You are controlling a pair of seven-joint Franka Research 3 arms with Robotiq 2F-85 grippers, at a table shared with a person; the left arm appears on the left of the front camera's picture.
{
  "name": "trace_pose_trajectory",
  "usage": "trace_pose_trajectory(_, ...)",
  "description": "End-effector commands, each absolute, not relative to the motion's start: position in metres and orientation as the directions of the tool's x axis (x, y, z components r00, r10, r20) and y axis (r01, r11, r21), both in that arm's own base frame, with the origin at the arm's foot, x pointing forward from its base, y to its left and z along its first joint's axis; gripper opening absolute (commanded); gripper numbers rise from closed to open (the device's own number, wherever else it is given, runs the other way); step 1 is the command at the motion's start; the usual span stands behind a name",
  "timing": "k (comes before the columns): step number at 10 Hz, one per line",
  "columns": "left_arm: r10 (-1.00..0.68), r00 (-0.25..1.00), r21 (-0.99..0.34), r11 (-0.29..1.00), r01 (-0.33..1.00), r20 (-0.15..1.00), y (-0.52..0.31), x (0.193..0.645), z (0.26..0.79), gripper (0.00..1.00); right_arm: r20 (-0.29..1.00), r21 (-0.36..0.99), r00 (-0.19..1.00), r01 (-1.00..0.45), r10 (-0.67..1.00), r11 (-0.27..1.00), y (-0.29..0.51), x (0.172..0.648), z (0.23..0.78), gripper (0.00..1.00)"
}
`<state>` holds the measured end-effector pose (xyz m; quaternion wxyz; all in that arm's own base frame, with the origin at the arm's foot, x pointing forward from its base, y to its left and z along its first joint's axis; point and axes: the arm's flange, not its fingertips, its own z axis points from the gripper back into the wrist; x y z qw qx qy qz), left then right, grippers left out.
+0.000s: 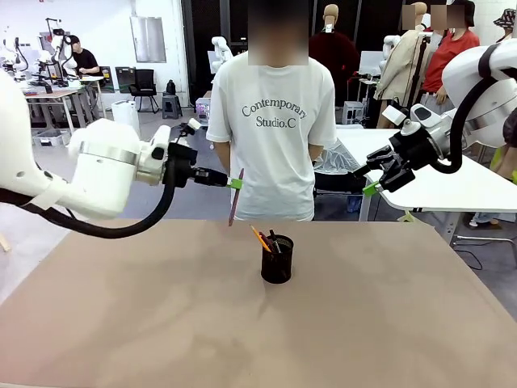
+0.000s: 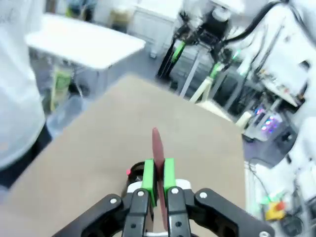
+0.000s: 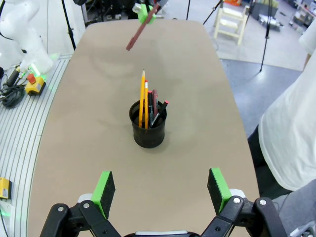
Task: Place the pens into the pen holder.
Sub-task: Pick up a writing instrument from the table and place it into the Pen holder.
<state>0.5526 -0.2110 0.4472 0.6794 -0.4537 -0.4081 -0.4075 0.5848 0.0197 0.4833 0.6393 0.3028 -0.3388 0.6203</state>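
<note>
The black mesh pen holder (image 1: pixel 277 260) stands upright at the table's middle, also in the right wrist view (image 3: pixel 148 127). A yellow-orange pencil (image 3: pixel 142 98) and a black marker with a pink-red end (image 3: pixel 161 110) lean inside it beside other slim sticks. My left gripper (image 1: pixel 235 183) is shut on the thin reddish-brown pen (image 1: pixel 233 204), which hangs in the air to the left of the holder. The left wrist view has the pen (image 2: pixel 157 148) clamped between the green pads (image 2: pixel 147 174). My right gripper (image 1: pixel 373 187) hovers open, high to the holder's right, with nothing between its fingers (image 3: pixel 103 188).
A person in a white T-shirt (image 1: pixel 275 121) stands at the far edge of the brown table (image 1: pixel 161 323), behind the held pen. A white table (image 1: pixel 452 178) stands behind my right arm. The tabletop around the holder is bare.
</note>
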Motion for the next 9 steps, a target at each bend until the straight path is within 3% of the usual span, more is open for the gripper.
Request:
trace_pose_trajectory(1, -0.134, 0.105, -0.093, 0.095, 0.991, 0.985, -0.190, 0.526, 0.421, 0.00, 0.809, -0.037, -0.004, -0.998, 0.588, 0.045, 0.020, 0.584, 0.486, 1.00)
trace_pose_trajectory(3, -0.096, 0.136, -0.131, 0.056, 0.990, 0.986, -0.189, 0.525, 0.423, 0.00, 0.809, -0.037, -0.004, -0.998, 0.588, 0.045, 0.020, 0.584, 0.486, 1.00)
trace_pose_trajectory(4, -0.145, 0.125, -0.107, 0.129, 0.986, 0.981, -0.193, 0.536, 0.431, 0.00, 0.809, -0.037, -0.004, -0.998, 0.588, 0.045, 0.020, 0.584, 0.486, 1.00)
trace_pose_trajectory(6, -0.145, 0.125, -0.107, 0.129, 0.986, 0.981, -0.193, 0.536, 0.431, 0.00, 0.809, -0.037, -0.004, -0.998, 0.588, 0.045, 0.020, 0.584, 0.486, 1.00)
trace_pose_trajectory(9, -0.014, 0.025, -0.025, 0.002, 1.000, 1.000, -0.210, 0.544, 0.413, 0.00, 0.809, -0.037, -0.004, -0.998, 0.588, 0.045, 0.020, 0.584, 0.486, 1.00)
